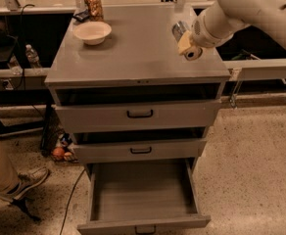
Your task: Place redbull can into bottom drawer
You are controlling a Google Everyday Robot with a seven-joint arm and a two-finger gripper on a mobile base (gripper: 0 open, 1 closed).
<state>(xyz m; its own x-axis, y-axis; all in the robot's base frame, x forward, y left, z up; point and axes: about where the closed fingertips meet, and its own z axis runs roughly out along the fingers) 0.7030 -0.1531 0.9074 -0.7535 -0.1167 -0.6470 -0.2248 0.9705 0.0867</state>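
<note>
Camera view: found the claw clamped on the redbull can above the right edge of the surface; judged the bottom drawer open, well below the front edge.

You see the gripper above the right back part of the grey cabinet top. It is closed around the redbull can, and the shiny can leans to one side. A tan bowl sits on the left back part of the top. A brownish jar stands just behind it. Lower down, the top drawer and the middle drawer are each open a little. The bottom drawer is pulled far out, and you look down into it. On the left, a person's shoe rests on the speckled floor.
</note>
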